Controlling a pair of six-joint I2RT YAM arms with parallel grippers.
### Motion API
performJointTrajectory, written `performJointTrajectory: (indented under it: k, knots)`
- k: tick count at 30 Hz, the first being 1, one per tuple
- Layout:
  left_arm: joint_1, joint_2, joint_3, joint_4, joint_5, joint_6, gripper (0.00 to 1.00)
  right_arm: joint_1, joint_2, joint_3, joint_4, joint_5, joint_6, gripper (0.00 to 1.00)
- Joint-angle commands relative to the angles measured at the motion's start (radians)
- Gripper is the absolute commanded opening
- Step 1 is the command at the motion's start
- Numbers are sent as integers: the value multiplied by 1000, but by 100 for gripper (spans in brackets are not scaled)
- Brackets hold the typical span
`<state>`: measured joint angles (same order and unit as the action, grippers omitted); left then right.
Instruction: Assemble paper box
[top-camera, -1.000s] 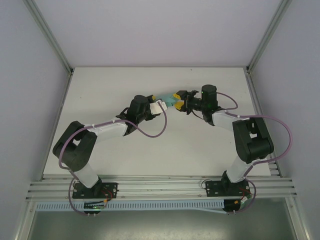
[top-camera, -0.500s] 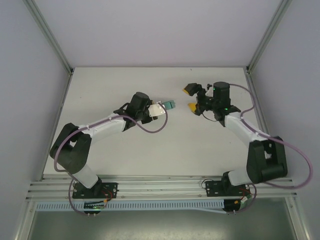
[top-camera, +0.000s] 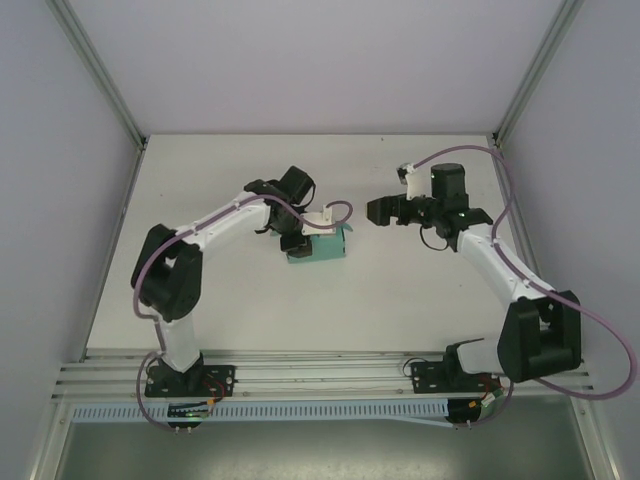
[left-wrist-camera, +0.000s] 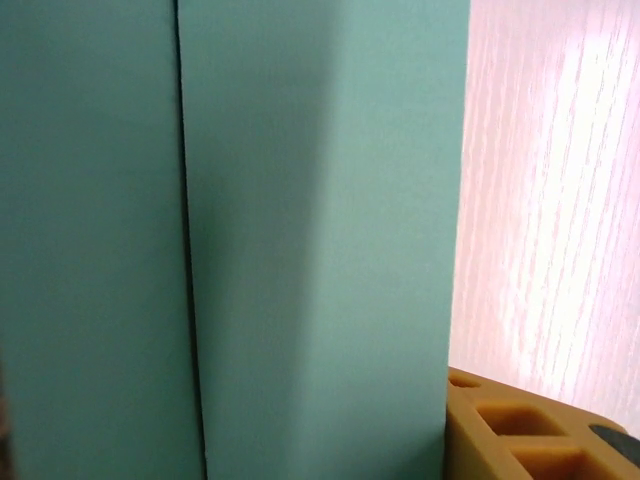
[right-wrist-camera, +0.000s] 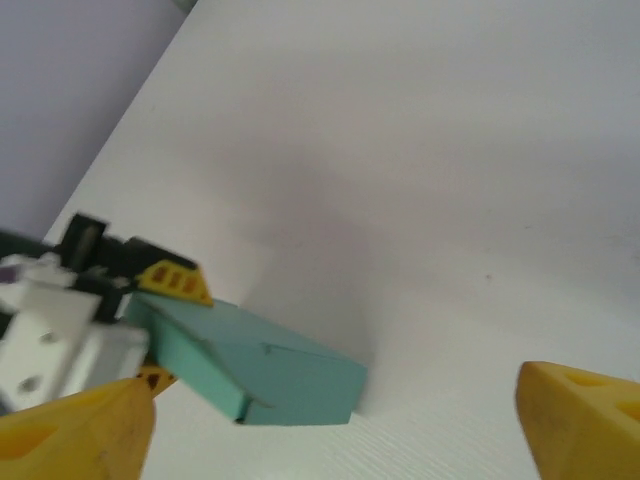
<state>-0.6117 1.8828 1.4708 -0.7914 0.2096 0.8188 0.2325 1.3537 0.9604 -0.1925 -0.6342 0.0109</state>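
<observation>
Near strip of table (top-camera: 340, 310), lower centre of top view: bare, good room to work. Mid-frame, paper box (top-camera: 322, 246) is held above the table, already box-shaped, teal card w/ a seam down one face. Left gripper (top-camera: 300, 237) is clenched on its left end, fingers on opposite sides. Prob. very light, thin-walled, smooth, dents easily, so pinch near edges/corners, not mid-panel. Right gripper (top-camera: 384, 211) sits right of box, apart from it, jaws spread wide. Beyond: open tabletop to the back wall.
</observation>
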Motion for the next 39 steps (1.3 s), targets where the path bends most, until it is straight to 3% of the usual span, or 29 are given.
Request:
performJointTrajectory:
  k: [1, 7, 17, 20, 27, 28, 33, 37, 39]
  knots:
    - [20, 37, 66, -114, 30, -1, 50, 15, 73, 37, -46, -157, -139, 88]
    - [27, 83, 92, -109, 39, 5, 54, 70, 218, 122, -153, -168, -254, 80]
    - [30, 129, 159, -147, 56, 19, 54, 154, 296, 204, -116, -9, -303, 76]
    - [31, 131, 164, -155, 64, 22, 53, 154, 303, 205, -83, -4, -290, 61]
    - [31, 132, 166, -162, 61, 17, 53, 165, 314, 201, -43, -41, -280, 46]
    - [32, 129, 166, -162, 61, 14, 53, 169, 317, 204, -44, -37, -276, 41]
    - [31, 131, 178, -167, 65, 4, 52, 208, 325, 210, -42, 48, -259, 15]
    - [30, 128, 180, -161, 68, -4, 51, 228, 315, 201, -18, 127, -197, 1]
    - [31, 134, 183, -153, 57, -18, 50, 232, 302, 183, 25, 163, -113, 0]
